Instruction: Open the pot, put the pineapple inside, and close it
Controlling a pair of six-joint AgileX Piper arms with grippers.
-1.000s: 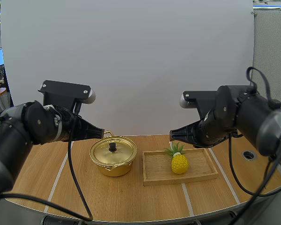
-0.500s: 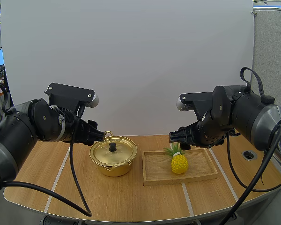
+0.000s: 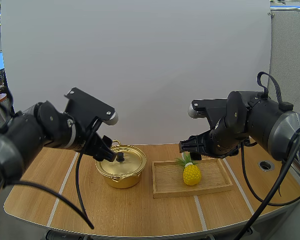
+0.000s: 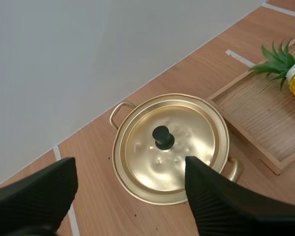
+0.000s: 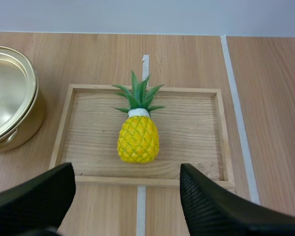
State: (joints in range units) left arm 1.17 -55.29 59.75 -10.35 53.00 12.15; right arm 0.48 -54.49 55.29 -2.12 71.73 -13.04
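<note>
Left gripper (image 4: 130,196) wide over pot lid (image 4: 191,130); knob (image 4: 162,137) sits at 1 o'clock of the gap, so closing may miss it. Right gripper (image 5: 125,196) wide, pineapple (image 5: 138,140) at 12 o'clock.

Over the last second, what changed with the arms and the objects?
The left tool swung in toward the pot and pitched down. It now hangs open well above the lid, gripping nothing. The right tool barely shifted and is open above the pineapple. Pot, lid, pineapple and tray have not moved, and the lid is still on.
</note>
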